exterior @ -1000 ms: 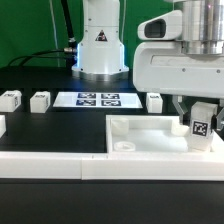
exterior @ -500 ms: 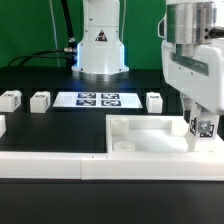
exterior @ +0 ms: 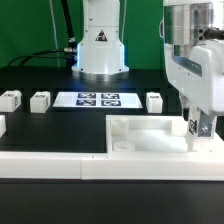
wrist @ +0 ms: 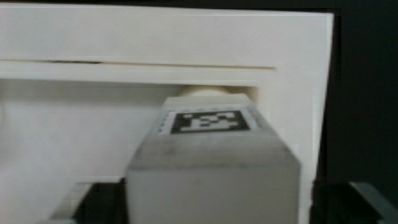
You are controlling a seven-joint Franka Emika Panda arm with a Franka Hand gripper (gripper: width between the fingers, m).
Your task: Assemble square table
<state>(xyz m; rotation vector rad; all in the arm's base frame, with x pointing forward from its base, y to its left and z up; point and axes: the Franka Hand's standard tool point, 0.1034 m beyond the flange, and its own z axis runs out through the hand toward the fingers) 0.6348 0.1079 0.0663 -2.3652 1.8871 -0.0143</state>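
One long white rail (exterior: 50,163) lies nearest, along the near edge of the square tabletop (exterior: 150,138). One round socket (exterior: 124,146) sits at the tabletop's near corner on the exterior view's left. One gripper (exterior: 204,128), its jaws open around an upright tagged leg (wrist: 210,122), hangs over the tabletop toward the exterior view's right. That leg touches the plate. Three loose legs (exterior: 155,101) (exterior: 40,101) (exterior: 10,100) lie on the black table beyond the far edge. One marker board (exterior: 98,99) lies among them. One robot base (exterior: 100,45) stands farthest.
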